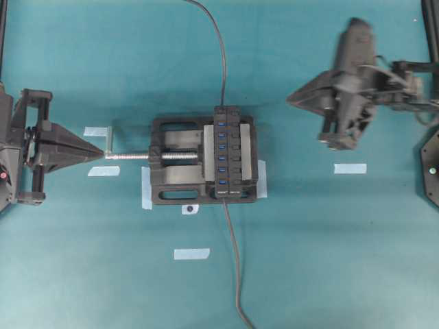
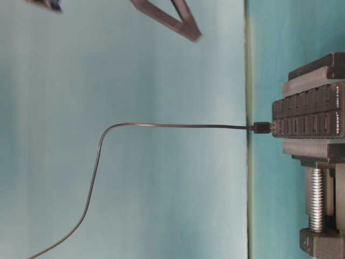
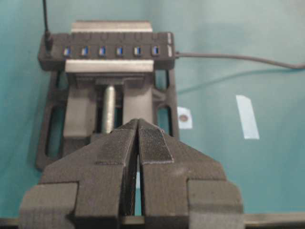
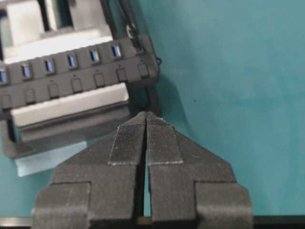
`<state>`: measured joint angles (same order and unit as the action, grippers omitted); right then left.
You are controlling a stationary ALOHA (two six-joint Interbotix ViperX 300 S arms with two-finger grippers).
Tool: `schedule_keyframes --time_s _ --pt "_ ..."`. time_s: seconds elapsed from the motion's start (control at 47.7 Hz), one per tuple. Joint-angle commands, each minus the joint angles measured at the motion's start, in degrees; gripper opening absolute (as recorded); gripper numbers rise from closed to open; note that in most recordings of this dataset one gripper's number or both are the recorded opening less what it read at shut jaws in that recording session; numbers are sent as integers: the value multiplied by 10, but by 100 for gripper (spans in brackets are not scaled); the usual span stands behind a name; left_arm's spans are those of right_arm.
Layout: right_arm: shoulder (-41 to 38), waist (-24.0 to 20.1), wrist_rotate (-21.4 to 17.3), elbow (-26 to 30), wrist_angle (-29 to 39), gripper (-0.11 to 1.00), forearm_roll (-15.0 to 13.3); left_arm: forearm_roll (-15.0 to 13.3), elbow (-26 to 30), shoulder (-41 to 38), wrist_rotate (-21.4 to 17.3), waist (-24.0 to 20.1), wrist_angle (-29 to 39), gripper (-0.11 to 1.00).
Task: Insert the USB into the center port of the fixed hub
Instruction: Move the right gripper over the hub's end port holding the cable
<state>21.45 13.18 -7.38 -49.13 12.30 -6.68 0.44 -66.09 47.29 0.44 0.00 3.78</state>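
Overhead exterior view puts the fixed hub (image 1: 236,157) mid-table, clamped in the black vise (image 1: 178,185); both arms stand off to either side of it. My left gripper (image 1: 99,152) has its jaws pressed together on nothing, its tip just beside the end of the vise screw; the right gripper (image 4: 147,117) is likewise closed and empty, hanging near the hub's end.

From the right wrist camera the USB (image 4: 132,34) appears to sit at the end slot of the blue row, its cable running off the far side of the table; how deep it is seated I cannot tell. The center port (image 1: 221,146) looks unoccupied. The power lead (image 1: 233,253) leaves the opposite end; I would leave that one alone.

As I judge it, the step in hand is the reach for the plug. I would open the right jaws before descending; take the plug body itself, not the cable; draw it straight out along the port's axis; count to the fourth slot before lining up; press in squarely, without tilting.
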Motion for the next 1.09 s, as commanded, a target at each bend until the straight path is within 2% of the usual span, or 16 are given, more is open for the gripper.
schedule_keyframes --time_s 0.0,0.189,1.069 --pt "-18 3 6 28 1 -1 -11 1 15 -3 1 -1 -2 0" --pt "-61 4 6 58 2 -1 -31 1 16 -6 1 -1 -2 0" --pt "-175 1 8 135 3 -1 -39 1 25 -30 1 -2 -2 0"
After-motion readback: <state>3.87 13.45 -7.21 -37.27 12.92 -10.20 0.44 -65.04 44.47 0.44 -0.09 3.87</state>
